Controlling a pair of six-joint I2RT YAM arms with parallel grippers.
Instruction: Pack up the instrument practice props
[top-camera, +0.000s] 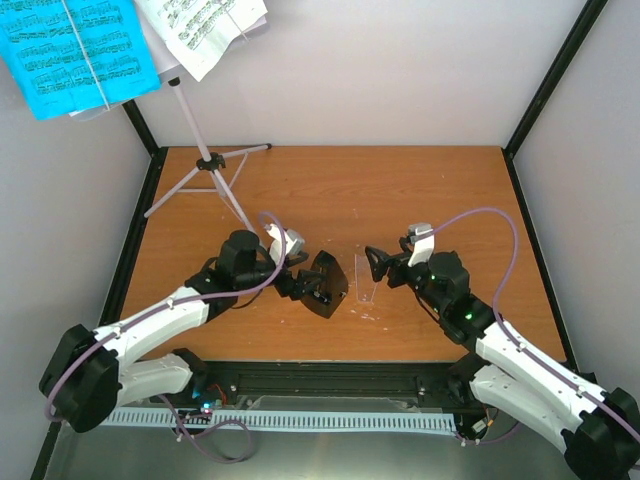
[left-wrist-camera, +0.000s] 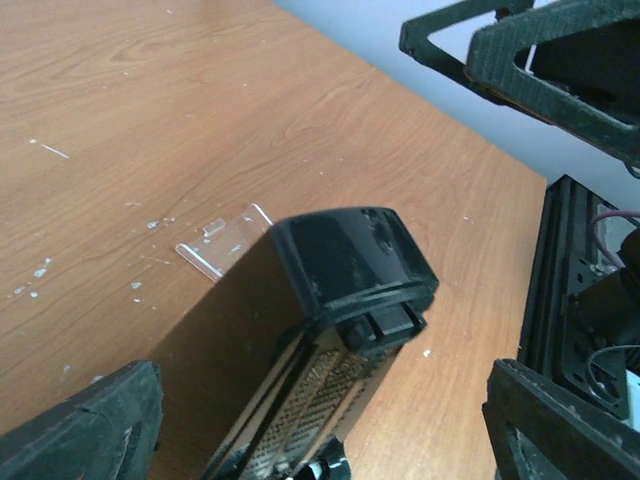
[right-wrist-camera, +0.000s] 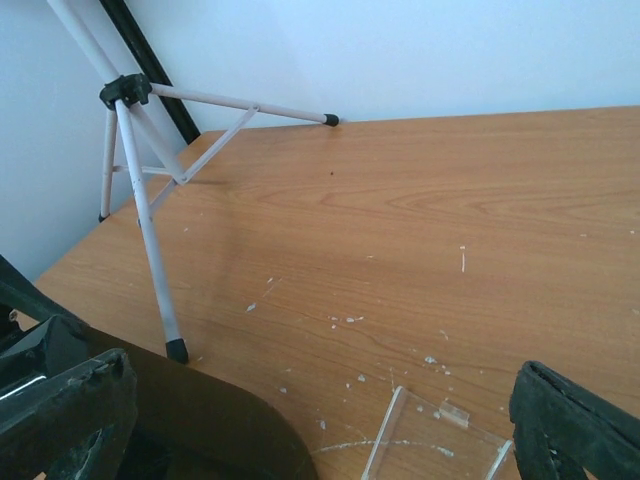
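Wooden table (top-camera: 400, 190), black metronome (left-wrist-camera: 340, 290) between left claw's (left-wrist-camera: 322, 425) spread fingers (left-wrist-camera: 88, 432).

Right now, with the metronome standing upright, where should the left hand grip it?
Grip the metronome across its two long flat sides, mid-body, coming in from the side. It stands upright between the open fingers of the left hand, so closing them should probably catch it.

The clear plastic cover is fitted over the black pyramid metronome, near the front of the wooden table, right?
No, the clear plastic cover is off. It lies flat on the wooden table beside the black pyramid metronome, near the table's front. The left wrist view shows it.
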